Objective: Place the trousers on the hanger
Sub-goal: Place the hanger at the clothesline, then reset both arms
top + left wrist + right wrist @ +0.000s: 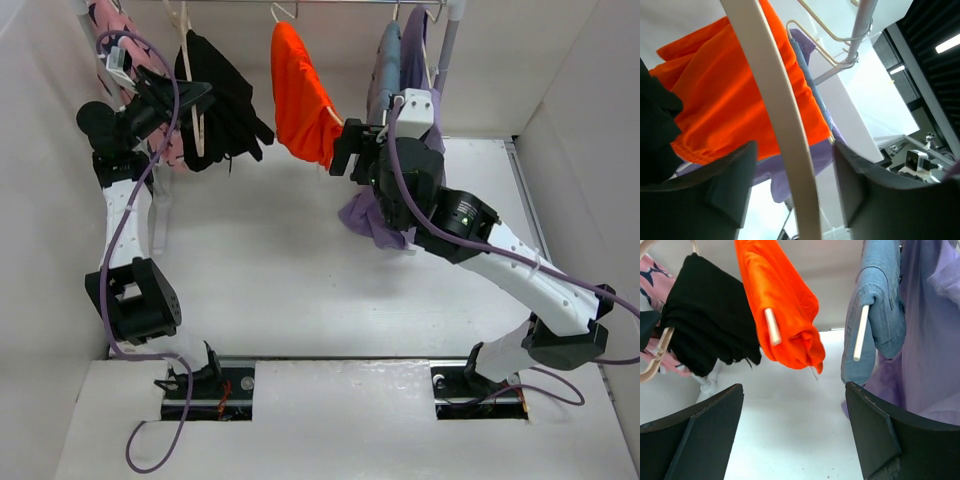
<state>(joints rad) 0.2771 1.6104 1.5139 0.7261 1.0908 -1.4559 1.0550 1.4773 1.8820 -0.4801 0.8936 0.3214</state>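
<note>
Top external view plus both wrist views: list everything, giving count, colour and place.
trousers: one, black, draped on the hanger, back left
hangers: several, pale beige, hanging along the back
pink patterned garment: one, pink, hanging far left
orange garment: one, orange, hanging back centre
blue garment: one, blue, hanging back right
purple garment: one, purple, hanging rightmost
rack pole: one, grey, back right
table: one, white, beneath everything
left claw: one, black, open around the hanger
right claw: one, black, open, empty, near the orange garment
</note>
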